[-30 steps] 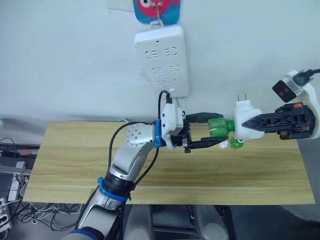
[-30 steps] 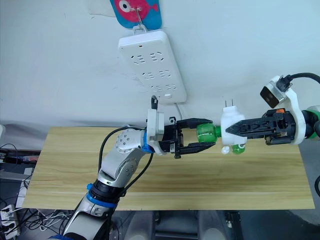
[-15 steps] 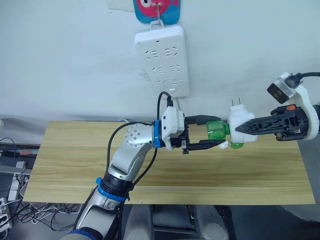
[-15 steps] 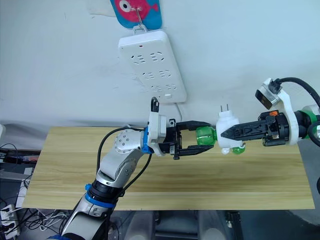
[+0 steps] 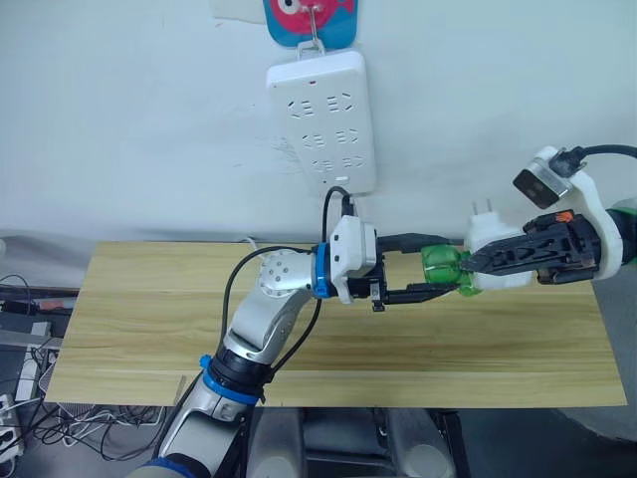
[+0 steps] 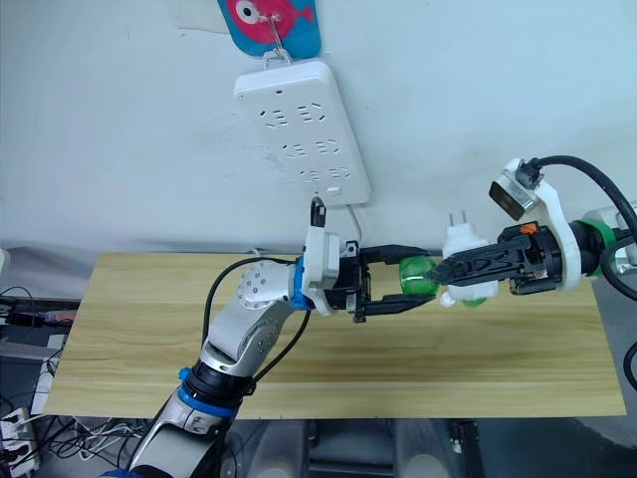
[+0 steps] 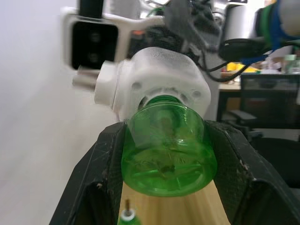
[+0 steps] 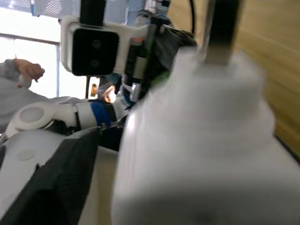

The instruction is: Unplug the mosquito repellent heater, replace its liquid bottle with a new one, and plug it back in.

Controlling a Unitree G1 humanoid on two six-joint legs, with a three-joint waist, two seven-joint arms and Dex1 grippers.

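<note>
The mosquito repellent heater (image 5: 491, 244) is a small white unit held in the air above the table, its two plug prongs pointing up. My right gripper (image 5: 472, 263) is opening around it from the right. A green liquid bottle (image 5: 438, 267) sits with its neck in the heater's underside (image 7: 159, 75). My left gripper (image 5: 439, 266) is shut on this bottle (image 7: 166, 150), one black finger (image 7: 105, 178) on each side. A second small green bottle (image 7: 126, 217) stands on the table below. In the right wrist view the heater (image 8: 197, 140) is very close and blurred.
A long white power strip (image 5: 323, 119) hangs on the wall above the table's back edge, under a fish-shaped hanger (image 5: 311, 18). The wooden table (image 5: 149, 309) stretches left and right below both arms. Cables lie on the floor at the left.
Heater and bottle, held joined between both grippers, drifted left, then back right and a little lower. The left arm moved slightly right.
</note>
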